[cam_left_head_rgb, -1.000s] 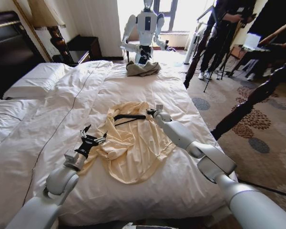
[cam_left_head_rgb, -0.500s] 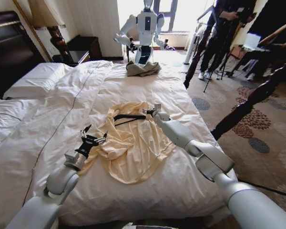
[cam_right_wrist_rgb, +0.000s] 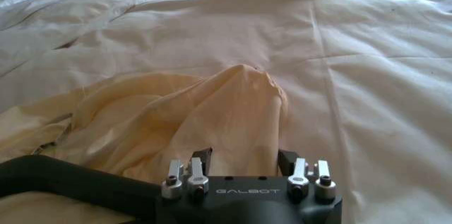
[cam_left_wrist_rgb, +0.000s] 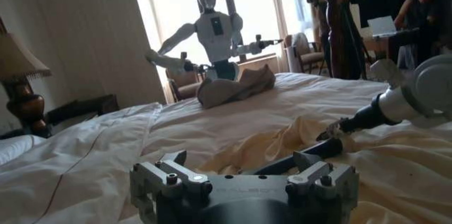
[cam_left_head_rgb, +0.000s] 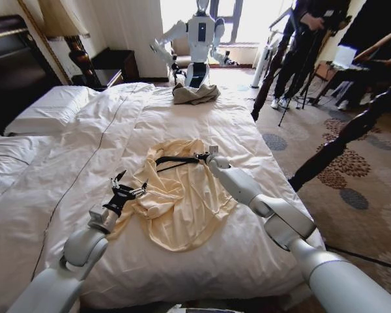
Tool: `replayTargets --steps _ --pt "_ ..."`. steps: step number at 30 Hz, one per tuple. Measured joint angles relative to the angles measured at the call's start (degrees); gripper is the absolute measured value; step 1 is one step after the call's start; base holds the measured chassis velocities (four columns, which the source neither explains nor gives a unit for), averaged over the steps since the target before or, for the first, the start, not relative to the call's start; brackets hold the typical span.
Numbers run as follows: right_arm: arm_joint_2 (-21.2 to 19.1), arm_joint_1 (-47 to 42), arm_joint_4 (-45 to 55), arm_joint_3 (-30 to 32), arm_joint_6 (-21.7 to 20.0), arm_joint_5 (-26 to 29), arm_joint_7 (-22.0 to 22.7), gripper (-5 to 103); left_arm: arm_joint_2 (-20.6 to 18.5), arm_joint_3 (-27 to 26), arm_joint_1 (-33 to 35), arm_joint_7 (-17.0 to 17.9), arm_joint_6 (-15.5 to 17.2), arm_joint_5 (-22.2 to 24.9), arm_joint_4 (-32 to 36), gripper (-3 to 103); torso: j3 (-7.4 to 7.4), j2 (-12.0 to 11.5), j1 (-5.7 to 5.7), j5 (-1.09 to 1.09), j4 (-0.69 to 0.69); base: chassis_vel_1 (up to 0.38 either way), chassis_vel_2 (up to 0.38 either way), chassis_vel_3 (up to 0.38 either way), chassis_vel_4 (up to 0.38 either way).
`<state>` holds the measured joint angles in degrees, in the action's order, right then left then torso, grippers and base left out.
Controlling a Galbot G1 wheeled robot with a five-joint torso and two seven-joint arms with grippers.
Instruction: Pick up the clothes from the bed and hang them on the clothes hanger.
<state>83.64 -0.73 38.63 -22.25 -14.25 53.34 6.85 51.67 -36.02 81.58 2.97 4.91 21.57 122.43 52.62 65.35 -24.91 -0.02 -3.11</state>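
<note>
The clothes (cam_left_head_rgb: pixel 179 195) lie crumpled mid-bed (cam_left_head_rgb: pixel 202 114), nearer its foot edge. The right gripper (cam_left_head_rgb: pixel 200 156) meets the clothes hanger (cam_left_head_rgb: pixel 173 160); its grip cannot be determined. The left gripper (cam_left_head_rgb: pixel 129 189), fingers spread, rests at the garment's edge.

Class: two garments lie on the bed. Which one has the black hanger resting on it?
The pale-yellow shirt in the middle of the bed, between both grippers, carries the hanger. The grey garment sits bunched at the far edge, with nothing on it.
</note>
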Motion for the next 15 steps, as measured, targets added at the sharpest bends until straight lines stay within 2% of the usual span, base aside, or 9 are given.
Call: replayTargets --steps 3,5,6,7,9,11,12,15 --pt "-0.2 -0.1 -0.1 0.0 0.1 0.3 0.0 46 -0.2 0.1 -0.2 0.0 0.0 0.0 0.0 100 0.0 0.0 0.0 0.0 0.0 0.0 0.0 0.0 0.0" --pt "-0.3 -0.1 -0.1 0.0 0.2 0.3 0.0 46 -0.3 0.1 -0.2 0.0 0.0 0.0 0.0 100 0.0 0.0 0.0 0.0 -0.01 0.0 0.0 0.0 0.0" --pt "-0.3 -0.1 -0.1 0.0 0.3 0.4 0.0 36 -0.3 0.1 -0.2 0.0 0.0 0.0 0.0 100 0.0 0.0 0.0 0.0 -0.01 0.0 0.0 0.0 0.0" --pt "-0.3 -0.1 -0.1 0.0 0.4 0.4 -0.1 36 -0.3 0.2 -0.2 0.0 0.0 0.0 0.0 100 0.0 0.0 0.0 0.0 -0.01 0.0 0.0 0.0 0.0" --pt "-0.2 -0.2 -0.1 0.0 0.5 0.3 -0.1 25 -0.3 0.3 -0.2 0.0 0.1 0.0 0.0 100 0.0 0.0 0.0 0.0 0.0 0.0 0.0 0.0 0.0" --pt "-0.1 -0.2 -0.1 0.0 0.6 0.3 -0.2 25 -0.3 0.3 -0.2 0.0 0.1 0.0 0.0 100 0.0 0.0 0.0 0.0 0.0 0.0 0.0 0.0 0.0" --pt "0.0 -0.3 0.0 0.0 0.8 0.2 -0.2 14 -0.3 0.3 -0.2 0.0 0.1 0.0 0.1 100 0.0 0.0 0.0 0.0 0.0 0.0 0.0 0.0 0.0" --pt "0.0 -0.4 0.1 0.0 1.0 0.0 -0.2 8 -0.3 0.2 -0.2 0.0 0.1 0.0 0.1 100 0.0 0.0 0.0 0.0 0.0 0.0 0.0 0.0 0.0"
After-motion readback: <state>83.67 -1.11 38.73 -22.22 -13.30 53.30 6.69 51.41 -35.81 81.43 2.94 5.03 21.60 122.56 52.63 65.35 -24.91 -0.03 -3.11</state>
